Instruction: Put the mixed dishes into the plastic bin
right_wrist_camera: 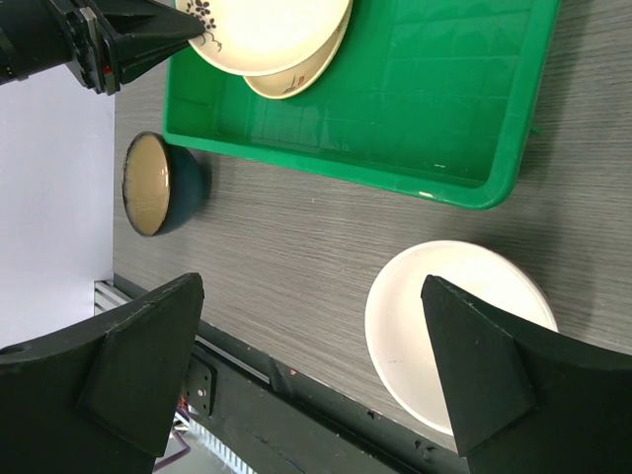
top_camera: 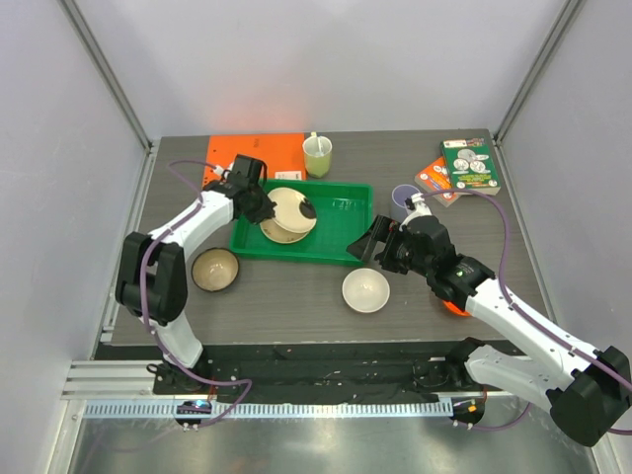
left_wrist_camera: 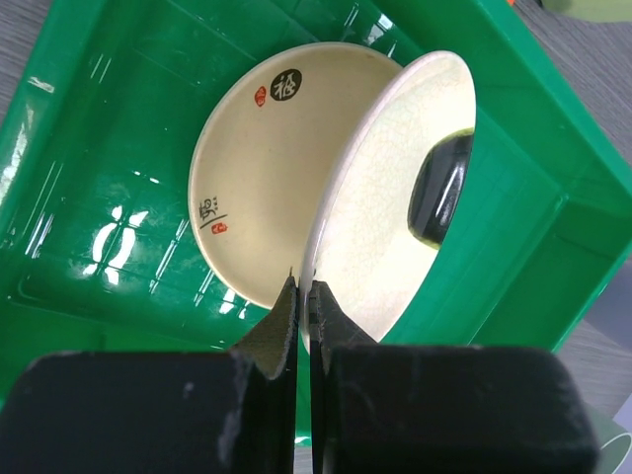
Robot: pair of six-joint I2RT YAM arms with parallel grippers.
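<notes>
Left hand [left_wrist_camera: 301, 286] pinches tilted cream ceramic plate [left_wrist_camera: 380, 197] by rim, over second cream plate [left_wrist_camera: 257, 178] flat in green plastic bin [left_wrist_camera: 79, 148]. Right hand [right_wrist_camera: 311, 286] fully open, empty, above grey wood-grain counter [right_wrist_camera: 296, 227]; pale walls [top_camera: 326, 59].

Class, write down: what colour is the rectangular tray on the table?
Bright green. The tray shows best in the right wrist view.

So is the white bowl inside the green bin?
No, the white bowl sits on the table, outside the green bin.
</notes>
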